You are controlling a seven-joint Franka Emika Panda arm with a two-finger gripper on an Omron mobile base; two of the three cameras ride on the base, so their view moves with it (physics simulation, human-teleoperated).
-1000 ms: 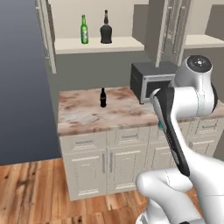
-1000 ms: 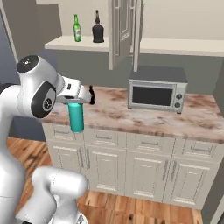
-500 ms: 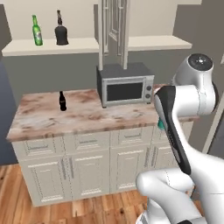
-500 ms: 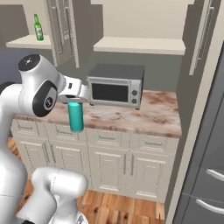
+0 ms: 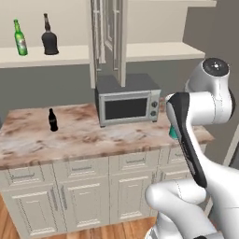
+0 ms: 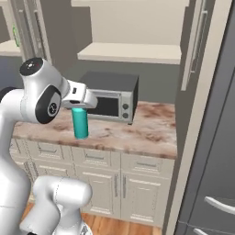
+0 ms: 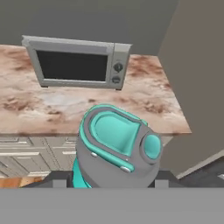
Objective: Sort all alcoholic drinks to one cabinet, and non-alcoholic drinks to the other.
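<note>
In front of marble counter [image 6: 137,133], gripper [image 6: 81,106] holds teal bottle [image 6: 81,123] upright.

Teal bottle [image 6: 81,123] upright in the pincer [image 6: 81,109]; cola bottle [image 5: 53,120] on counter [image 5: 84,137].

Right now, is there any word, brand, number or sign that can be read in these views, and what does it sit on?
No text can be read.
Green beer bottle: pale label, too blurred to read.
Small cola bottle: label too small to read.
Microwave: round knobs, no markings legible.
Teal bottle held in the gripper: no lettering visible.
</note>
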